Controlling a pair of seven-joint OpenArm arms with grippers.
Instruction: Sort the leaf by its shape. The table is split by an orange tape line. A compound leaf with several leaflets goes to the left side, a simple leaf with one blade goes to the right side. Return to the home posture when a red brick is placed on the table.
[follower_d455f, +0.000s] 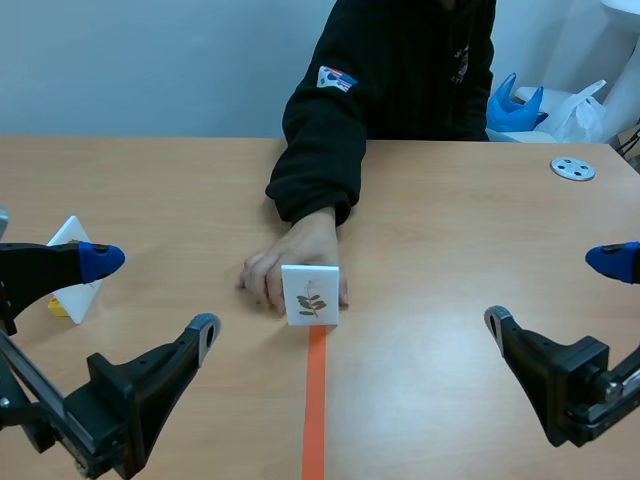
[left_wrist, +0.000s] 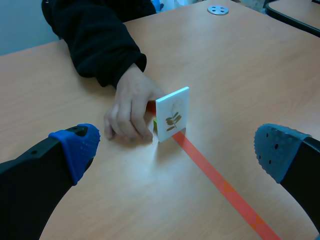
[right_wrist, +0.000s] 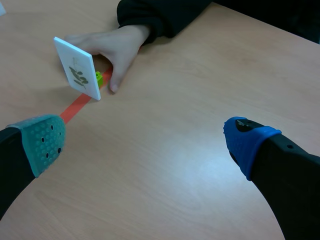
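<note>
A white card (follower_d455f: 311, 295) printed with a sprig of several leaflets stands upright at the far end of the orange tape line (follower_d455f: 315, 400). A person's hand (follower_d455f: 290, 255) holds it from behind. In the left wrist view the card (left_wrist: 173, 114) is ahead of my open left gripper (left_wrist: 175, 150), well clear of its fingers. The right wrist view shows the card (right_wrist: 77, 70) on a small green base (right_wrist: 99, 77), far ahead of my open right gripper (right_wrist: 145, 140). In the scene view, the left gripper (follower_d455f: 152, 295) and right gripper (follower_d455f: 553, 290) flank the line, both holding nothing.
Another white card (follower_d455f: 72, 265) on a yellow base stands at the left, close to my left gripper's upper finger. A round metal disc (follower_d455f: 572, 168) lies at the back right. The person's dark sleeve (follower_d455f: 315, 150) reaches over the table's middle.
</note>
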